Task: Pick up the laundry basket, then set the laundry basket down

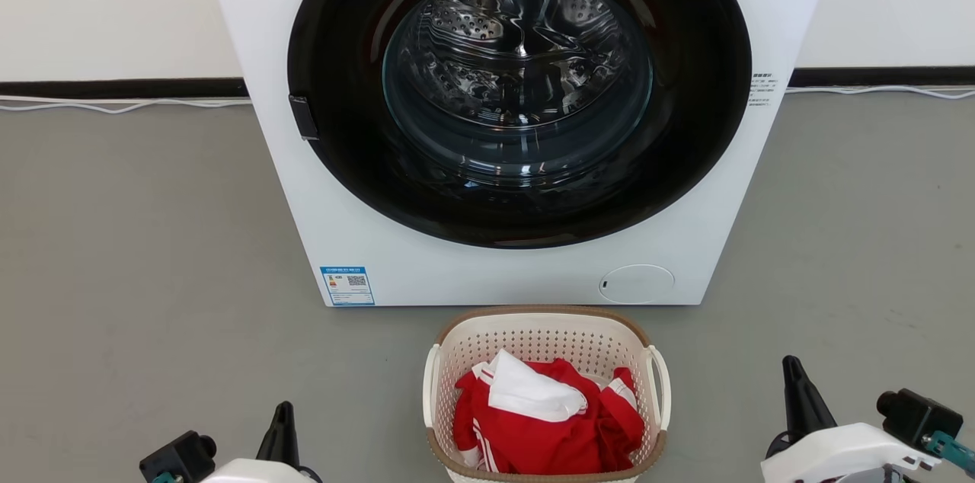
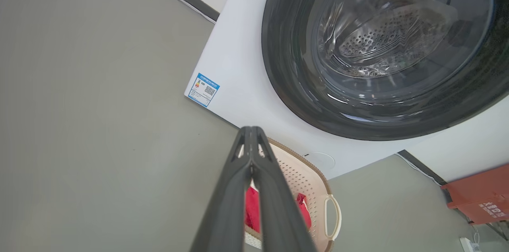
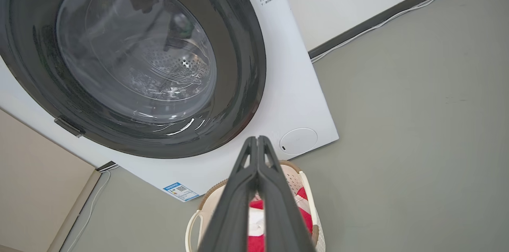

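Laundry basket [image 1: 545,318] sits on grey floor [image 1: 152,300], back rim close against washing machine [image 1: 457,277] front panel; little room behind. Both sides open: bare floor between left gripper [image 1: 283,408] and left handle [image 1: 430,384], likewise between right gripper [image 1: 791,363] and right handle [image 1: 661,384]. Top open, but red and white clothes [image 1: 548,422] fill the inside. Cable [image 1: 114,106] lies along the wall, well away
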`<state>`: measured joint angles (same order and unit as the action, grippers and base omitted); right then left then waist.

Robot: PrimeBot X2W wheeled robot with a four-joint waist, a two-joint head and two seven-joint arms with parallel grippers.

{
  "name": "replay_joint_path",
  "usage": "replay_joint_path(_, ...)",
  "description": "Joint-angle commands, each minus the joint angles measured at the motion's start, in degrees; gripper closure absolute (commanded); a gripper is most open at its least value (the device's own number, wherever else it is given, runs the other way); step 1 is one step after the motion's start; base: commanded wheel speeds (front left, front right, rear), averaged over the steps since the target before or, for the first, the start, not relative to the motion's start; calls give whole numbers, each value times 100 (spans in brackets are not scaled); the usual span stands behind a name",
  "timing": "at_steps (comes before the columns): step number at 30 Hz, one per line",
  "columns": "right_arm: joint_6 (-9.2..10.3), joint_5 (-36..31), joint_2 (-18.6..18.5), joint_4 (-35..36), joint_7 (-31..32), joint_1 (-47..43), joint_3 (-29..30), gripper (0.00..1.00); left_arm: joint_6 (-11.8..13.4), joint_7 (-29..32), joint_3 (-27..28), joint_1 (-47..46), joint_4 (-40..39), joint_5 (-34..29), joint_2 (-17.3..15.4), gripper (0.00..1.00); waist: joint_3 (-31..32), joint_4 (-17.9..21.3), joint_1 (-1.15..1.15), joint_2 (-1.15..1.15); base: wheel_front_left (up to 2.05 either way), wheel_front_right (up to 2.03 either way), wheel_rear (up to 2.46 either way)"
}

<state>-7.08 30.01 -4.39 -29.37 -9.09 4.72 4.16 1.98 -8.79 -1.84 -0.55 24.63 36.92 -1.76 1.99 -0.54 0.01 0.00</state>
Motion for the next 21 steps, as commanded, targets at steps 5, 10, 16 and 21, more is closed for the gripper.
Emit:
replay_joint_path(5,-13,441,-27,273,109,168,19,100,-97,88,130,-296,-222,406,-39,100,-12,3,-1,0,0,0,0)
replay_joint_path(10,-15,781,-17,348,194,166,32,100,-147,173,171,-312,-271,708,-43,100,-24,6,-1,0,0,0,0)
replay_joint_path(16,-17,1187,-4,436,296,165,47,100,-207,274,221,-331,-330,1068,-48,100,-39,10,-1,0,0,0,0)
replay_joint_path(21,-18,1523,6,510,381,164,60,100,-256,358,262,-346,-378,1365,-53,100,-51,12,-1,0,0,0,0)
